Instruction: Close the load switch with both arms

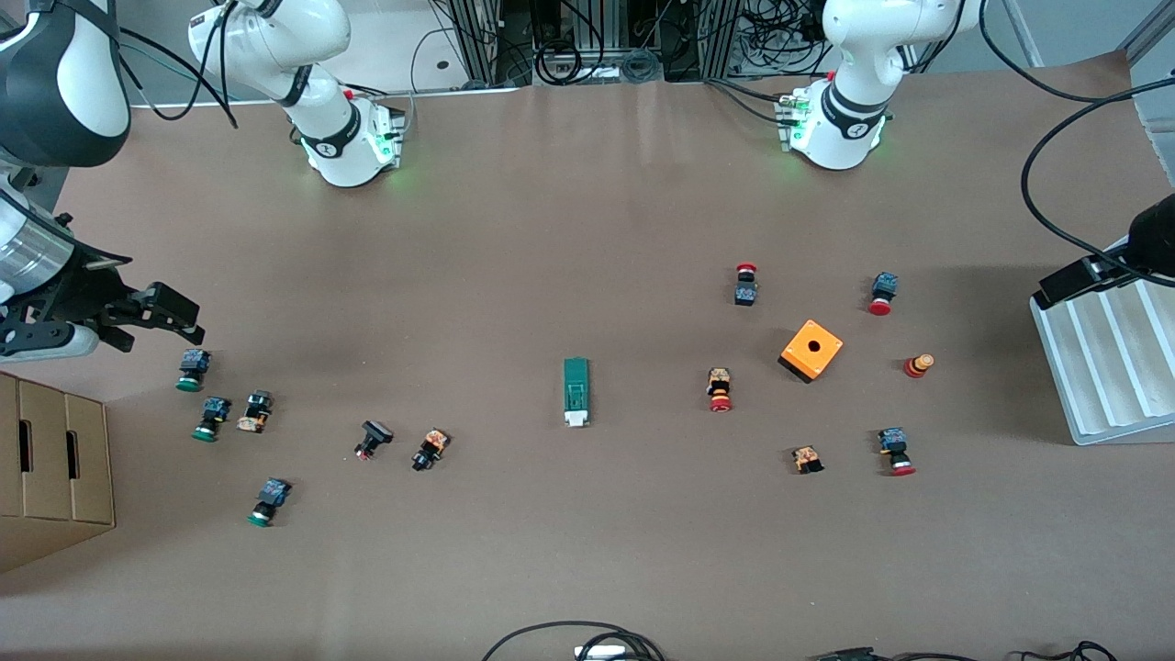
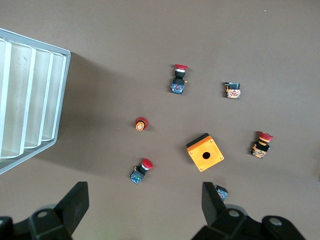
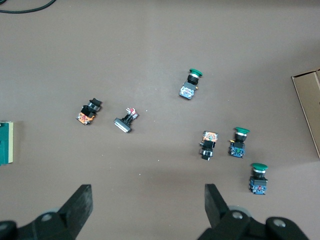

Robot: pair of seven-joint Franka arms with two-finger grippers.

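Front view: desk (image 1: 587,569). Right gripper (image 1: 151,317) over green buttons at its end, left gripper (image 2: 145,210) by white tray (image 1: 1106,367); both w/ jaws apart, holding nothing. Load switch (image 1: 576,391) mid-desk, untouched. Best approach: one arm pins body, other pushes white tab. Counts: 1 switch, 1 orange box (image 1: 811,351), approx 13 buttons.

White glossy arm segments, black joint bands. Right arm base (image 1: 344,138) and left arm base (image 1: 840,124): green status lights, black logo collars. Black cables trailing. Black angular grippers, round screw holes.
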